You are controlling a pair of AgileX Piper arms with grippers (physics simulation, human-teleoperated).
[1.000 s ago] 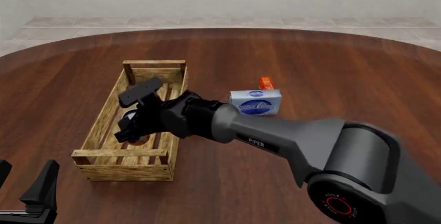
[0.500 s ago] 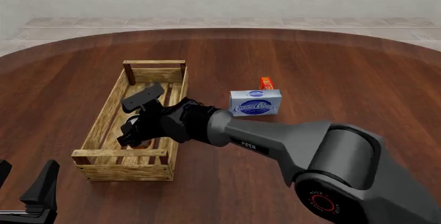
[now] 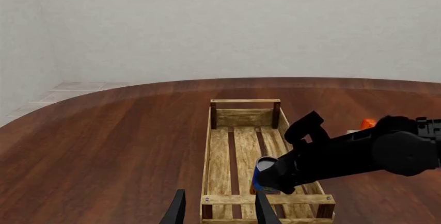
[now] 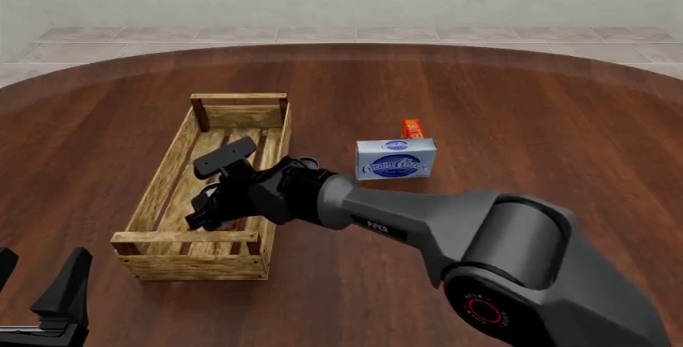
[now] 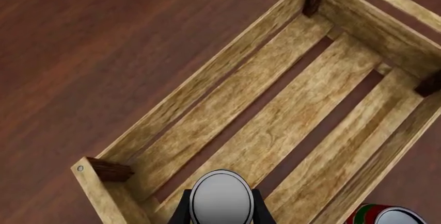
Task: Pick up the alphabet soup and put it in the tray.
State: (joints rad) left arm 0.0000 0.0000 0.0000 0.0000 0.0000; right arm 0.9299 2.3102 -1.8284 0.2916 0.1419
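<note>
The right gripper, clamped on the alphabet soup, holds it low inside the tray, seemingly for release.

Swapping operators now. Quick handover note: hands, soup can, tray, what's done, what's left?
Right hand: shut on the alphabet soup, holding it upright inside the tray, low over the slats near the near end. Whether the can already touches the bottom cannot be told.
Left hand: open, holding nothing, parked at the near edge of the table, short of the tray.
Done: can picked up and carried into the tray.
Left: lower if needed, open the right hand, pull the arm out.
Note: a red-and-green can shows just outside the tray wall beside the right hand; avoid bumping it on retreat.
</note>
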